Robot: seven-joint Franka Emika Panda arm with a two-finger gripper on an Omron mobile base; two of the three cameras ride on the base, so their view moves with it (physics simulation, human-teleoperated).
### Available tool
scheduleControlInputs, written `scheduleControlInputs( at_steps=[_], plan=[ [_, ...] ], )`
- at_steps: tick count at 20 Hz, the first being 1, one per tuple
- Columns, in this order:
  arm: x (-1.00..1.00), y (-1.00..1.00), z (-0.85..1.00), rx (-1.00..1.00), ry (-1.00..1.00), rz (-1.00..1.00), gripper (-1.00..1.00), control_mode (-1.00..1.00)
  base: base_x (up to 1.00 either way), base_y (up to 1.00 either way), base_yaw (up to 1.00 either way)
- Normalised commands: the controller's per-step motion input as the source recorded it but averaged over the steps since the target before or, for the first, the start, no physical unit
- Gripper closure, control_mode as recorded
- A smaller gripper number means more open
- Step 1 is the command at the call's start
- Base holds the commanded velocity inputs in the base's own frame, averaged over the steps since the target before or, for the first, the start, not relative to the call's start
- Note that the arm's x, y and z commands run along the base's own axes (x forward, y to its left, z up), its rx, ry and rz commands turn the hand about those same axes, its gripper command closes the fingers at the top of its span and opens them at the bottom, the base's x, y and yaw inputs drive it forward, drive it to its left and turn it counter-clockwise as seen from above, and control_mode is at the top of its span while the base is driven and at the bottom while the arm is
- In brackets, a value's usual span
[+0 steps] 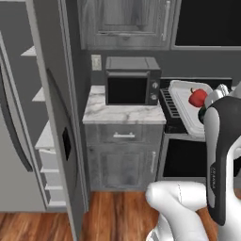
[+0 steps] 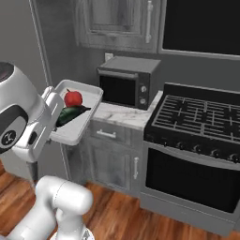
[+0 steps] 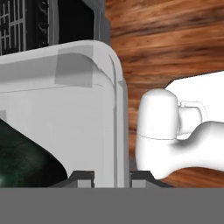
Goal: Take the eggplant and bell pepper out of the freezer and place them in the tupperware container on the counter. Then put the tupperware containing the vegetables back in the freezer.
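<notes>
**Two vegetables aboard, tray in the air**

Both vegetables ride in the container (image 2: 77, 123), which I hold lifted off the counter (image 1: 123, 113), beside the stove (image 2: 197, 122) and in front of the cabinets. My gripper (image 3: 111, 177) is clamped together on the container's rim: in the hand view one fingertip sits inside the wall and one outside, with the rim between them.

The bell pepper (image 2: 72, 98) sits toward the far end, the eggplant (image 2: 70, 115) just beside it, nearer my hand. They look to be touching; I cannot be sure.

The freezer (image 1: 52, 122) stands with its door swung wide, white shelves showing, well apart from the container and off to the left. The microwave (image 1: 132, 84) sits on the counter between.

Risks, as I judge them:
- An edge grip carries all the weight out past my fingers; the tray could pivot or slip.
- Any tilt on the swing left and the round pepper rolls out.
- The door's edge lies in the path; a clipped corner could dump the load.
- A shelf gap may be tight for the tray.
</notes>
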Motion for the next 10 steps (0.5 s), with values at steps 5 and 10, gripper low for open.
scheduleControlInputs(
  at_steps=[5,10],
  plan=[
    [0.0,0.0,0.0,0.0,0.0,0.0,1.0,1.0,-0.82,0.23,0.16],
    [0.0,0.0,0.0,0.0,0.0,0.0,1.0,1.0,-0.32,0.64,0.08]
  ],
)
